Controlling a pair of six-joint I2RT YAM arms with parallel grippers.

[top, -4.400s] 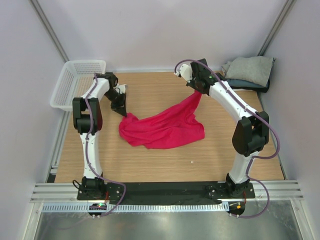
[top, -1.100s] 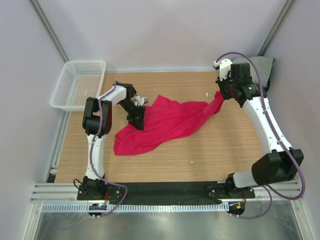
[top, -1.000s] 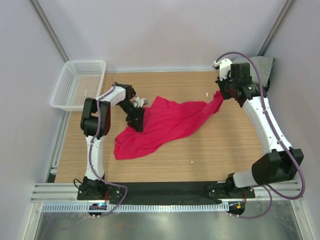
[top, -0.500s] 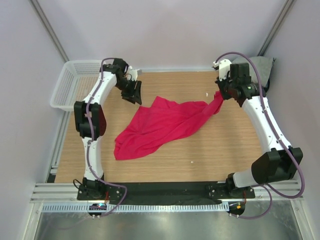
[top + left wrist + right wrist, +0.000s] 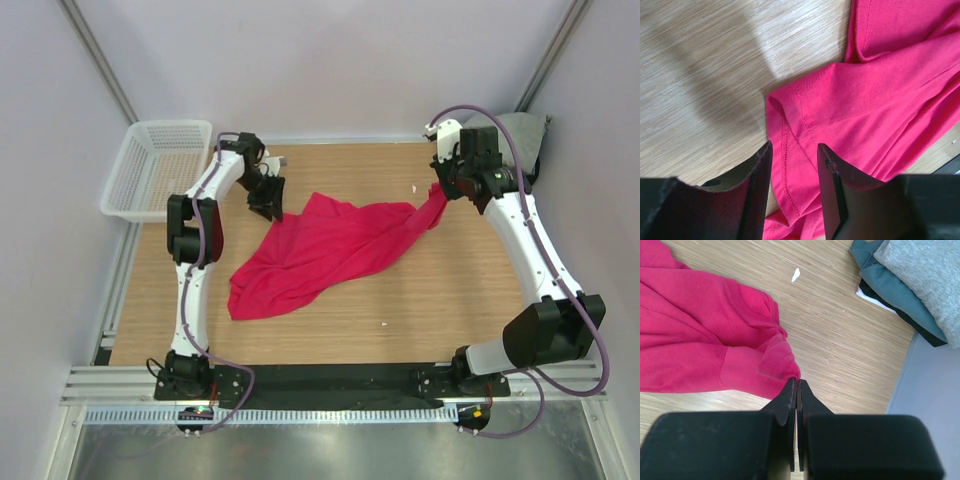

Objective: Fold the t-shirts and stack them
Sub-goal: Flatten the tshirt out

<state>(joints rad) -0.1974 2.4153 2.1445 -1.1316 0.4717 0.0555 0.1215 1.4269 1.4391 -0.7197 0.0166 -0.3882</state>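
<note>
Now the left tool (image 5: 794,150) has been brought back down, jaws parted astride a hem corner of the pink shirt (image 5: 330,245) lying crumpled on the worktop (image 5: 450,300); the right tool (image 5: 796,384) is kept pinched on a sleeve. Spreading seems near.

Table (image 5: 400,320) lies bare along the near edge — basket (image 5: 150,170), folded t-shirts (image 5: 920,270) block far corners.
</note>
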